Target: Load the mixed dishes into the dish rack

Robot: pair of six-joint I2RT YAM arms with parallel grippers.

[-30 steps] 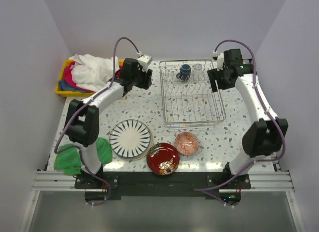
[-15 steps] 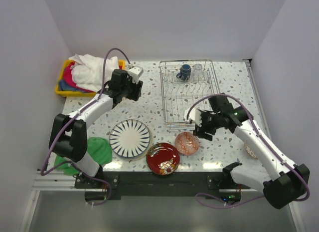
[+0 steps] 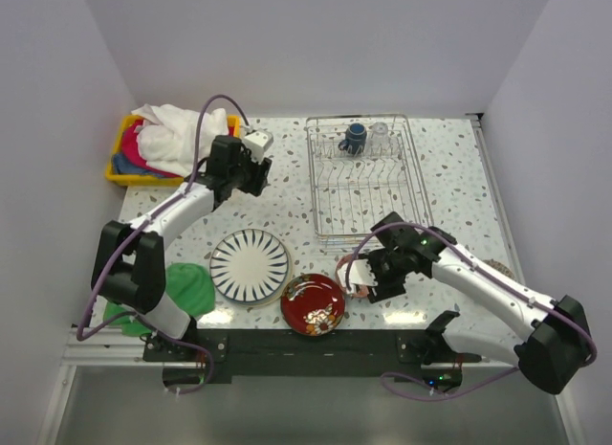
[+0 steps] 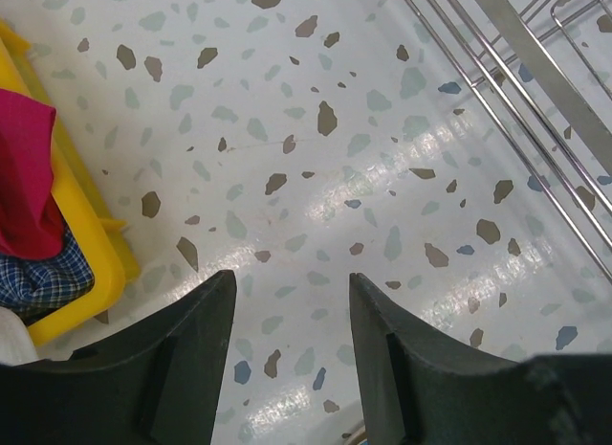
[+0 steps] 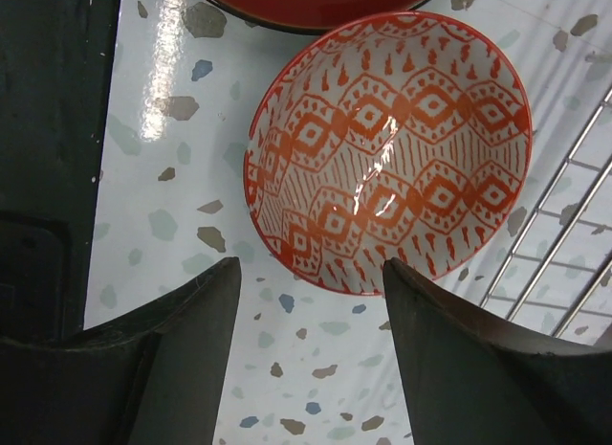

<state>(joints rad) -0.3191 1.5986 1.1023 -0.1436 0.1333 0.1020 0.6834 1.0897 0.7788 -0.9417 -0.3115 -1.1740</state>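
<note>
We see the right gripper [image 5: 311, 265] with its jaws well apart and nothing between them. Its fingertips [image 5: 222, 273] hang just over the near rim of the orange-red bowl [image 5: 387, 153]; we cannot tell whether they touch it. The right arm reaches in low across the front of the table, bent at the elbow, wrist turned toward the left.

The bowl stands upright, mouth up, just in front of the dish rack [image 3: 369, 236] and beside the red floral plate [image 3: 313, 303]. The rack's long side runs away from the arm bases.

The left gripper [image 4: 290, 278] is also parted and empty, above bare table between the yellow bin [image 4: 91, 244] and the rack, its arm stretched toward the back.

The striped plate [image 3: 250, 264] lies flat near the front left.
</note>
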